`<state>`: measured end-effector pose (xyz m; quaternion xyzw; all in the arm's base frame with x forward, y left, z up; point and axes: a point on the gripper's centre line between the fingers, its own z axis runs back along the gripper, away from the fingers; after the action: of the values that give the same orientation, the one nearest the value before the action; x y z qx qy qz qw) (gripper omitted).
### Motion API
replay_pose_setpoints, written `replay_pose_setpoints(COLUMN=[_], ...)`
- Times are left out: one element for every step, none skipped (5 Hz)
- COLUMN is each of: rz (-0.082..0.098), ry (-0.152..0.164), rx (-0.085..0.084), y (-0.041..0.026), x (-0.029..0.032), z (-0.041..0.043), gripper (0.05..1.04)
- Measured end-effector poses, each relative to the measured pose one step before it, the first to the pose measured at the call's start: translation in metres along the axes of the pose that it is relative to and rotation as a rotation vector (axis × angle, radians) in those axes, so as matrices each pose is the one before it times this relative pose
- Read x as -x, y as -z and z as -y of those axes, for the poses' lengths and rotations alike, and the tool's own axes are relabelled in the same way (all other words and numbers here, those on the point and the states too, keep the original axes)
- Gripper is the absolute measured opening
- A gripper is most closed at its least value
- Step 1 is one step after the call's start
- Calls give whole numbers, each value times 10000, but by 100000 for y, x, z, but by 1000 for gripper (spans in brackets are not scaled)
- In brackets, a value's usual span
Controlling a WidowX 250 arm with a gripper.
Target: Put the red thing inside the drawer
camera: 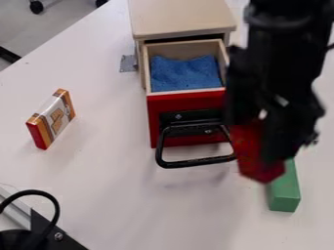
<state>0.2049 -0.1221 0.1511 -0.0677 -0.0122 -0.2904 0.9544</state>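
Black fingers are closed on the red thing, parted only by its thickness, as far as the blur lets me see. It's held right of centre in the frame, its lower end poking down past them, and the gripper hangs beneath the dark arm that comes in from the upper right. From where I stand the red thing overlaps the right end of the drawer's looped handle and the top of the green block; whether it touches either, I can't tell. So it's outside the drawer, which is pulled open at upper centre, red front facing the bottom of the frame, a blue cloth lying inside. Behind that is the pale wooden top of the cabinet, with a small grey patch on the table just beside its left side. Over at the left of the frame sits a box, white and orange with a red end, lying at a slant, well apart from the drawer. Down in the lower left corner, a black cable curves over a dark bracket.
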Motion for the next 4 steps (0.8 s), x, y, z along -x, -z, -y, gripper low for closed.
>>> replay_pose_setpoints(rz=[567, 161, 195, -48], ry=[-215, -560, -510, -602], rx=[65, -197, -244, -304], y=[-1640, 310, 576, 1667], x=[-1800, -2357, -2546, -2549], z=[-641, -2282, -2298, -2459], gripper=[741, 740, 741, 741])
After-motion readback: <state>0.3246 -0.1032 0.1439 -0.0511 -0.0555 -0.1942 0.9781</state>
